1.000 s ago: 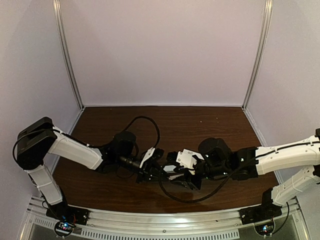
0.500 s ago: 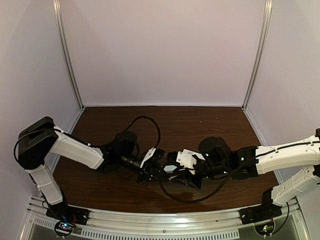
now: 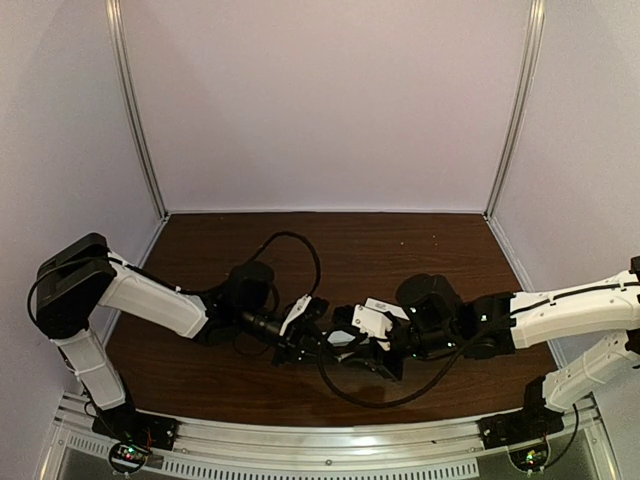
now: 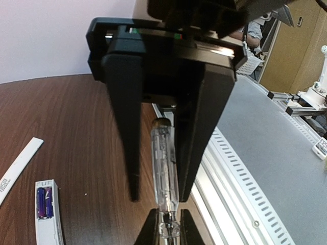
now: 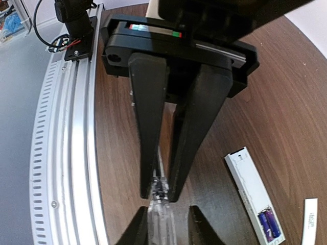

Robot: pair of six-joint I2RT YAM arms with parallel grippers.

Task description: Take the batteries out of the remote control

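The remote control (image 4: 48,219) lies on the table with its cover off, and two purple-blue batteries (image 4: 43,201) sit in its open bay. The right wrist view shows the remote control (image 5: 250,191) and the batteries (image 5: 269,224) too. The thin white cover (image 4: 18,163) lies beside it. My left gripper (image 4: 168,219) is shut on the metal end of a clear-handled screwdriver (image 4: 164,163). My right gripper (image 5: 166,217) faces it, open, with the clear handle between its fingers, touching one finger and apart from the other. In the top view the two grippers (image 3: 335,345) meet at table centre.
The slotted aluminium rail (image 5: 66,153) runs along the table's near edge, close beside both grippers. A black cable (image 3: 300,250) loops over the table behind the left arm. White walls enclose the back and sides.
The right gripper has edged slightly left toward the left gripper. The left arm has hardly moved.
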